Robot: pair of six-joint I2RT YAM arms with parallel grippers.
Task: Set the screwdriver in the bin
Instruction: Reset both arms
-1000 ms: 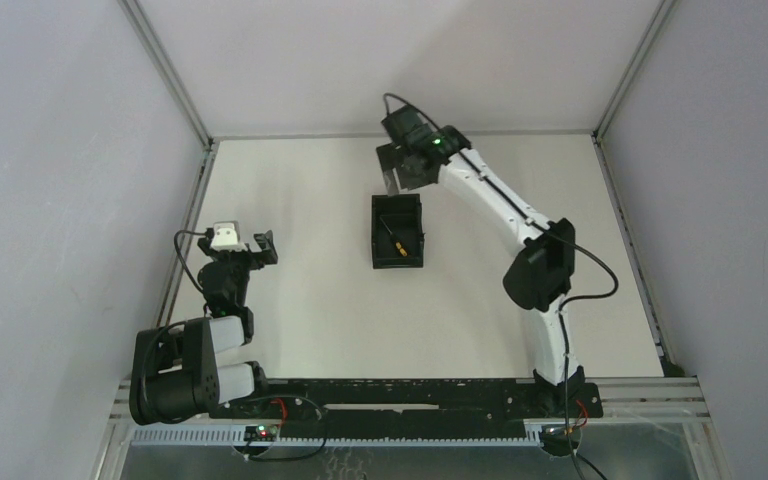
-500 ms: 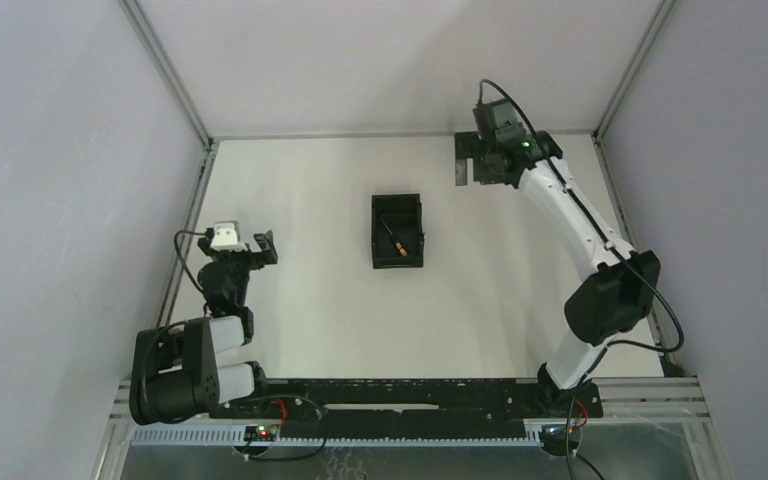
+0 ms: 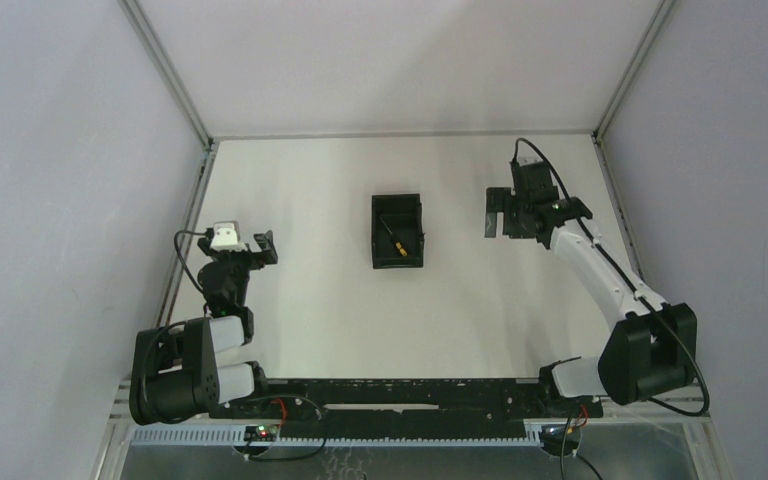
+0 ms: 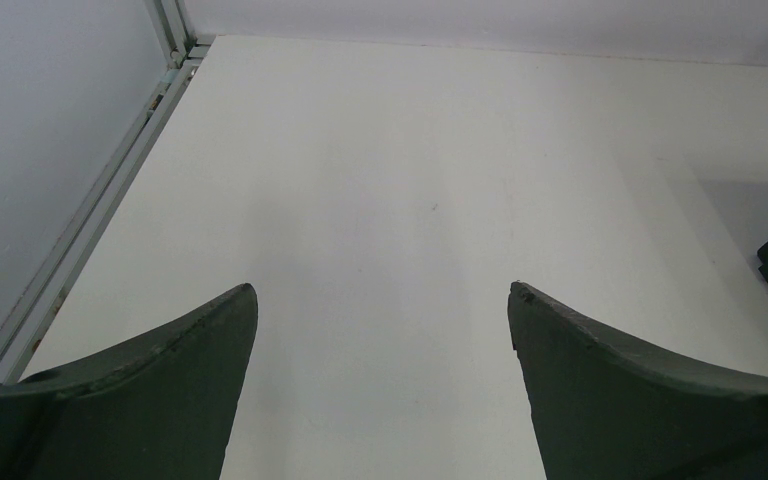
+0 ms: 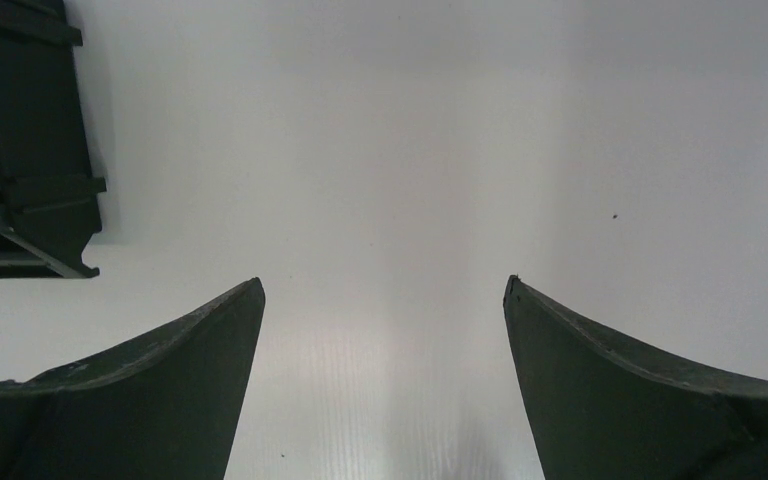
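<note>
A white table (image 3: pixel 310 190) is enclosed by pale walls (image 3: pixel 60 150). The right gripper (image 5: pixel 381 284) is held spread and empty, the bin (image 5: pixel 30 130) to its left.

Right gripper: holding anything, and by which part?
Nothing is held. The right gripper is open and empty, off to the side of the bin; the screwdriver lies inside it. The left gripper is open and empty too.

White table (image 3: pixel 340 300); grey walls (image 3: pixel 60 150); aluminium frame rails (image 3: pixel 165 70) along table edges.
</note>
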